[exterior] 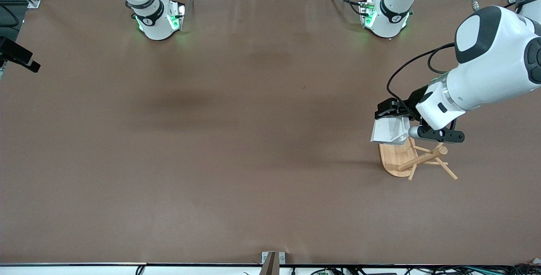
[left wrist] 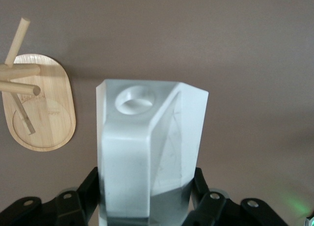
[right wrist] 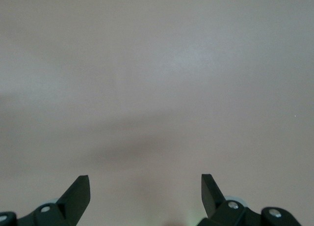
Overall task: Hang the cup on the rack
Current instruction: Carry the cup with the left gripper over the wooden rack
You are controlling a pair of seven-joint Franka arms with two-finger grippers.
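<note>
The white faceted cup (exterior: 386,130) is held in my left gripper (exterior: 395,118), up in the air over the edge of the rack's base. In the left wrist view the black fingers (left wrist: 83,191) press both sides of the cup (left wrist: 147,147); its blocky handle with the round hole (left wrist: 135,99) points away from the wrist. The bamboo rack (exterior: 416,159) stands at the left arm's end of the table, with an oval base (left wrist: 54,118) and thin angled pegs (left wrist: 17,44). My right gripper (right wrist: 145,186) is open and empty over bare table; it shows at the far left edge of the front view.
The brown table (exterior: 236,140) stretches toward the right arm's end. Both arm bases (exterior: 156,19) stand along the edge farthest from the front camera. A small bracket (exterior: 272,260) sits at the nearest edge.
</note>
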